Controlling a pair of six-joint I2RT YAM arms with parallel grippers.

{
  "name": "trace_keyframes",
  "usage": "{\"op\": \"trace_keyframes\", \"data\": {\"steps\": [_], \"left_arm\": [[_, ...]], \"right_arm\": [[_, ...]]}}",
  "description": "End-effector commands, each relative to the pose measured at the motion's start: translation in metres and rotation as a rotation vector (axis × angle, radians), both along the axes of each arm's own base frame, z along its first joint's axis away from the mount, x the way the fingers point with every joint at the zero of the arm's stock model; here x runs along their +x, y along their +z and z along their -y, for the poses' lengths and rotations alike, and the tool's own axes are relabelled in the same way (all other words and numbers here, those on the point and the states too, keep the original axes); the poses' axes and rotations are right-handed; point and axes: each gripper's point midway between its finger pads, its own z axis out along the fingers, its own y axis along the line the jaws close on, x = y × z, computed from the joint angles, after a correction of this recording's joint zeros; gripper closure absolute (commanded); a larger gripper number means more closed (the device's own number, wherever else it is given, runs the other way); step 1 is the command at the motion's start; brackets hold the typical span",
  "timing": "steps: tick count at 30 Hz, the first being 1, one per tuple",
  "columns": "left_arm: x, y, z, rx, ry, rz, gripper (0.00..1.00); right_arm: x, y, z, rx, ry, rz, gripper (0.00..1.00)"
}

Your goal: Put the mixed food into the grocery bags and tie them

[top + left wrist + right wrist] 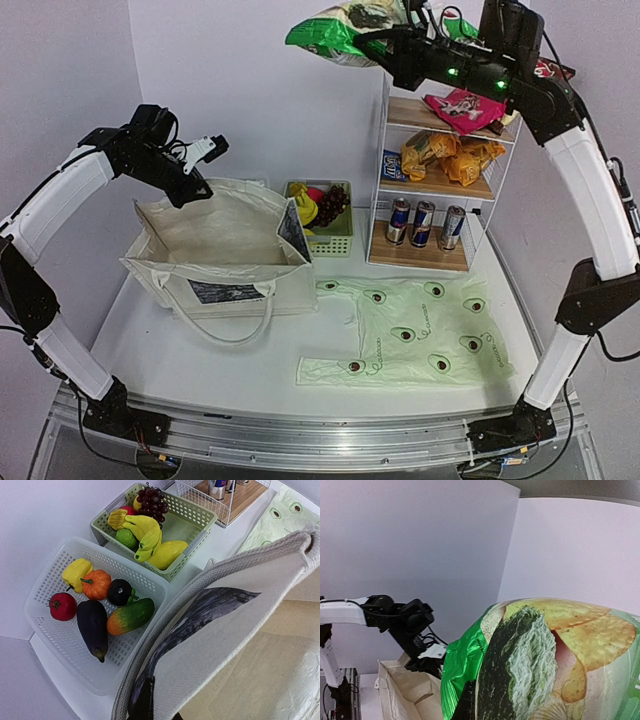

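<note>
The cream canvas tote (220,240) stands open at the left of the table. My left gripper (195,188) is shut on its back-left rim, and in the left wrist view the cloth (225,645) covers the jaws. High above the shelf, my right gripper (385,48) is shut on a green-white snack packet (335,30), which takes up the lower right of the right wrist view (545,660). The avocado-print plastic bag (420,335) lies flat at the front right. Bananas (145,532) and grapes (152,500) sit in the green basket. Orange packets (450,155) and three cans (424,222) are on the shelf.
A wire-and-wood shelf (415,255) stands at the back right, with a pink packet (462,108) on its upper board. The green basket (340,240) sits between tote and shelf. A white basket (60,630) of toy vegetables lies behind the tote by the wall.
</note>
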Motion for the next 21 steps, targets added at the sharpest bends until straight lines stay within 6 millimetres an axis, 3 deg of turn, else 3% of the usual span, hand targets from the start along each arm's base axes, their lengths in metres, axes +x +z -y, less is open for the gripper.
{"op": "trace_keyframes", "data": {"steps": [1,4,8,14,21], "left_arm": [[0.008,0.031,0.008,-0.079,-0.005,0.099,1.0],[0.01,0.033,0.008,-0.079,-0.004,0.11,1.0],[0.011,0.034,0.008,-0.077,-0.011,0.118,1.0],[0.01,0.031,0.011,-0.088,-0.015,0.093,1.0],[-0.003,0.024,0.012,-0.109,-0.016,0.021,1.0]], "right_arm": [[-0.053,-0.029,-0.06,-0.07,0.289,0.064,1.0],[-0.092,-0.087,-0.105,-0.216,0.446,0.137,1.0],[-0.121,-0.141,-0.131,-0.347,0.535,0.232,1.0],[-0.122,-0.193,-0.156,-0.522,0.468,0.383,1.0],[-0.081,-0.224,-0.19,-0.682,0.269,0.6,1.0]]}}
